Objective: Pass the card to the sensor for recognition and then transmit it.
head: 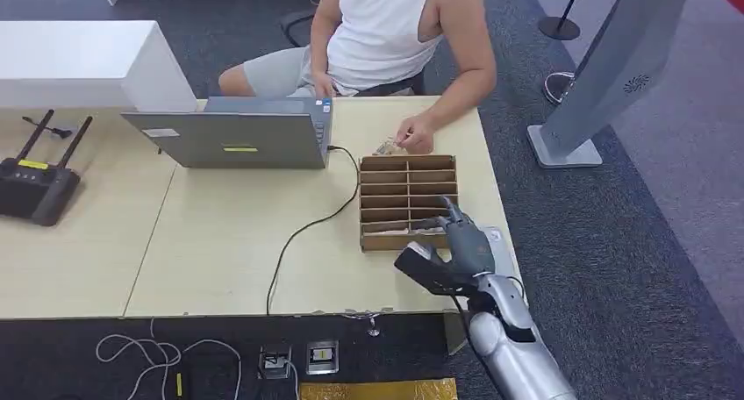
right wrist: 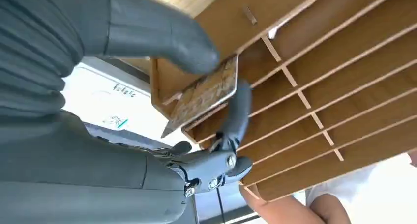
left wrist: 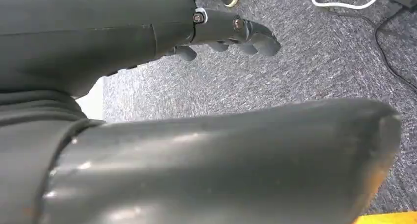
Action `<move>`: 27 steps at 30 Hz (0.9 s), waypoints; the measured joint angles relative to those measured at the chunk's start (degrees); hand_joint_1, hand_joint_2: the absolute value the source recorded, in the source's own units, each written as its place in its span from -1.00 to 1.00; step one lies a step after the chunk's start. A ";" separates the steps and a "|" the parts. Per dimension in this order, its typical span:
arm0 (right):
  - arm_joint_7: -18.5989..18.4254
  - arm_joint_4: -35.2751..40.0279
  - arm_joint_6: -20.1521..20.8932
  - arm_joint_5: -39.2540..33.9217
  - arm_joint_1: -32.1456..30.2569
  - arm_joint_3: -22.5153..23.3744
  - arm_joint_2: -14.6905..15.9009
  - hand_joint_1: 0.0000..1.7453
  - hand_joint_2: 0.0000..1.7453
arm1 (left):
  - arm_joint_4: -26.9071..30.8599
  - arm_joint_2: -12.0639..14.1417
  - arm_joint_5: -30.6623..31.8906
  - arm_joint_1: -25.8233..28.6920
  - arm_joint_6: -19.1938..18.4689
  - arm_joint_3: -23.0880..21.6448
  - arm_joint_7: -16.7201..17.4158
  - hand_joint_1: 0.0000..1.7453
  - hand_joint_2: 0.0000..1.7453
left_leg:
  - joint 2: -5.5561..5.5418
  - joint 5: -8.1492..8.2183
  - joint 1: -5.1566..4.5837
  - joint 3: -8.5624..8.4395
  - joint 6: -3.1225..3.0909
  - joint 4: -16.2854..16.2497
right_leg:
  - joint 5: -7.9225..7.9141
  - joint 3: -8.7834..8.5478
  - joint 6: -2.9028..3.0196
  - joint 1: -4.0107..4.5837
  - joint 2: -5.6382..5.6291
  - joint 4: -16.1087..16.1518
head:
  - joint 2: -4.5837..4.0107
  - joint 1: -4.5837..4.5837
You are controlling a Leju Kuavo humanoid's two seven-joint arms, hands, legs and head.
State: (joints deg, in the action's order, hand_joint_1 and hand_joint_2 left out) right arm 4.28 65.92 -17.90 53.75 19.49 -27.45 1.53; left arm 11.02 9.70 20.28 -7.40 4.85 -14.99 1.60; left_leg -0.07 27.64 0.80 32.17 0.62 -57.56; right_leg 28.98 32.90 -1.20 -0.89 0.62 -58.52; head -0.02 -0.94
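My right hand [head: 462, 245] hovers at the near right corner of the slotted wooden card box [head: 408, 187] on the table. In the right wrist view this hand [right wrist: 88, 135] pinches a patterned card [right wrist: 206, 94] between thumb and a finger, just over the box's [right wrist: 319, 62] nearest slot. A white flat sensor [right wrist: 108, 106] lies under the hand, beside the box; its edge [head: 497, 239] peeks out in the head view. My left hand [left wrist: 231, 32] hangs over the carpet, holding nothing, fingers apart from the thumb.
A person sits across the table, one hand [head: 414, 139] resting by cards just behind the box. A laptop [head: 232, 137] with a black cable [head: 303, 233] sits mid-table, a black router [head: 35, 185] at the left. A grey stand [head: 605, 75] rises at the right.
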 joint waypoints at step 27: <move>2.77 -0.04 -1.02 -0.74 1.06 0.00 -1.27 1.00 1.00 | 0.00 -1.55 0.52 0.00 0.74 0.09 -0.02 -1.00 -1.00 | 0.01 0.00 0.00 0.00 0.00 0.00 | 0.00 0.00 0.00 0.00 -0.01 0.00 | 0.00 0.00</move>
State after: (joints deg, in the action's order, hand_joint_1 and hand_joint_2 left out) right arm 7.06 65.88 -18.92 53.00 20.54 -27.45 0.26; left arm 11.02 8.15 20.81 -7.39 5.59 -14.91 1.57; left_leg -0.06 27.64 0.80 32.17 0.62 -57.57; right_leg 28.97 32.91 -1.20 -0.89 0.61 -58.52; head -0.02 -0.94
